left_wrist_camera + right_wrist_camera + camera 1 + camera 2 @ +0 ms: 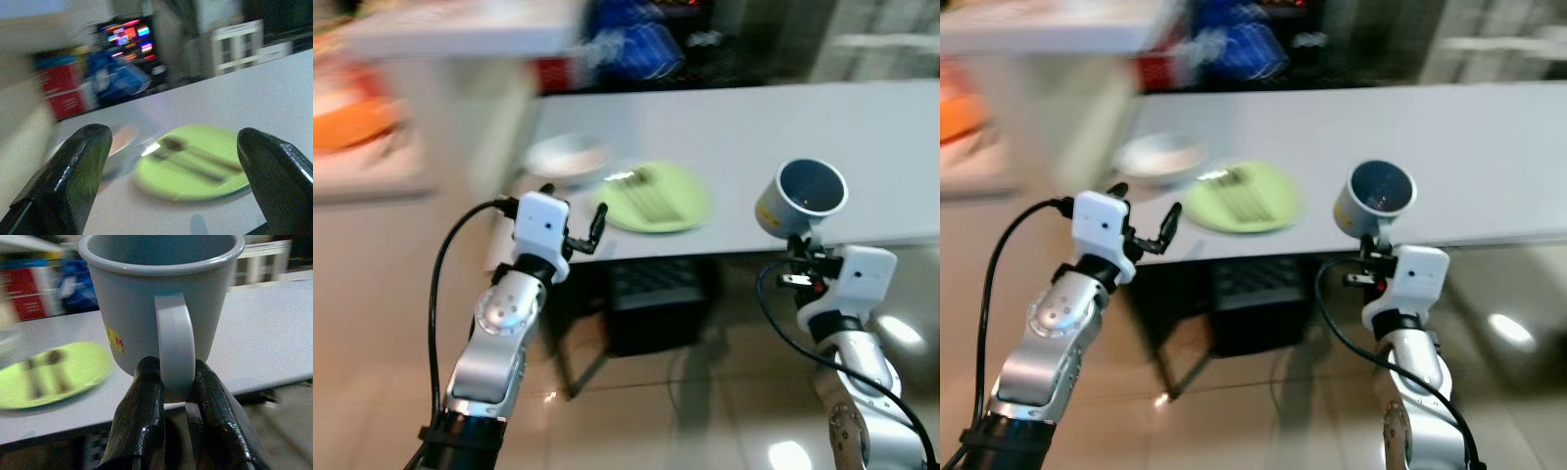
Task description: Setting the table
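Right wrist view – jaws pinch mug handle, yellow label visible

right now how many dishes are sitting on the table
2. A green plate with cutlery lying on it sits near the table's front edge, and a white bowl sits beside it, to the robot's left. Blur may hide more.

A home dining area: a long white tabletop carrying a green plate and a white bowl near its left edge, glossy tiled floor below, cluttered shelves behind.
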Motion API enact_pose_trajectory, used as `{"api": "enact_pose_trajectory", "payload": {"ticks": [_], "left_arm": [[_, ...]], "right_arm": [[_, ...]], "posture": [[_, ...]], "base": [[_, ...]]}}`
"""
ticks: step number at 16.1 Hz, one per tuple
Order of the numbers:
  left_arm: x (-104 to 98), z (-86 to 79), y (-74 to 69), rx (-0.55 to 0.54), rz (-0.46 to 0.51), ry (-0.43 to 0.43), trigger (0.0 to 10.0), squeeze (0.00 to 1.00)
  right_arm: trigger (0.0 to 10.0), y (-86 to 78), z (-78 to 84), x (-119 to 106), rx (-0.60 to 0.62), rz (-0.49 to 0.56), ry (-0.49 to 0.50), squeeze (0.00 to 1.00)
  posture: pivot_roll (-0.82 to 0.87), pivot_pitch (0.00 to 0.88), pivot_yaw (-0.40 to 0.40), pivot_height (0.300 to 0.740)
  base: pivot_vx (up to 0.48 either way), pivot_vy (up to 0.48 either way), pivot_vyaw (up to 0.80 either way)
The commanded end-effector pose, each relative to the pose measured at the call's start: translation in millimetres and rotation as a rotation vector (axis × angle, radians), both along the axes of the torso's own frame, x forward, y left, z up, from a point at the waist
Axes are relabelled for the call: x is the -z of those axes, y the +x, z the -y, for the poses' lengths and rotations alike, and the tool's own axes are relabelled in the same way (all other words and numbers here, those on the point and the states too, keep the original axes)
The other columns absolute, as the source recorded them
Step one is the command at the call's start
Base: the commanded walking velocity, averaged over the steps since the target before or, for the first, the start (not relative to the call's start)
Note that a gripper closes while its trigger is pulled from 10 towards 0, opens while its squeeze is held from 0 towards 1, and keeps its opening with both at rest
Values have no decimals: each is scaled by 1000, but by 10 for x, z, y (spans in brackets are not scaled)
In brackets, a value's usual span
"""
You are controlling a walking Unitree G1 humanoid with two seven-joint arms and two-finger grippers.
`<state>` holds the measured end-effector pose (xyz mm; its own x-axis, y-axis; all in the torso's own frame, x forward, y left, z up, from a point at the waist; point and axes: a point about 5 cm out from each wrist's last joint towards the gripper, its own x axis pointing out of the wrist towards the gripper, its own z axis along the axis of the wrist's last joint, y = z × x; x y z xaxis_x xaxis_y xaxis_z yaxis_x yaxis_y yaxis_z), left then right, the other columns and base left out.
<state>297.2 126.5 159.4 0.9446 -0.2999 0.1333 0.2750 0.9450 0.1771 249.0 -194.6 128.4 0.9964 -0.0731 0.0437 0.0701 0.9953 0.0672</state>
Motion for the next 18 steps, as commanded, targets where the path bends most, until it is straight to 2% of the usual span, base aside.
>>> {"api": "enact_pose_trajectory", "payload": {"ticks": [1, 8, 15, 18], "left_arm": [[-65, 88, 12, 42, 26, -8, 10000, 0], [-102, 90, 4, 41, 48, -1, 10000, 0], [-198, 46, 22, 29, 82, 5, 10000, 0], [-215, 40, 6, 28, 88, 12, 10000, 0]], "right_arm": [[10000, 19, 37, -53, 13, 17, 6, 0], [10000, 37, 31, -83, -4, 28, 0, 0], [10000, 120, -39, -136, -56, 43, -57, 0], [10000, 139, -45, -134, -71, 36, -63, 0]], "posture": [[-76, 0, 40, 740], [-73, 0, 29, 740], [-50, 0, 15, 740], [-38, 0, 5, 740]], "base": [[352, 0, -506], [353, 0, -70], [382, 0, 0], [399, 0, 800]]}}
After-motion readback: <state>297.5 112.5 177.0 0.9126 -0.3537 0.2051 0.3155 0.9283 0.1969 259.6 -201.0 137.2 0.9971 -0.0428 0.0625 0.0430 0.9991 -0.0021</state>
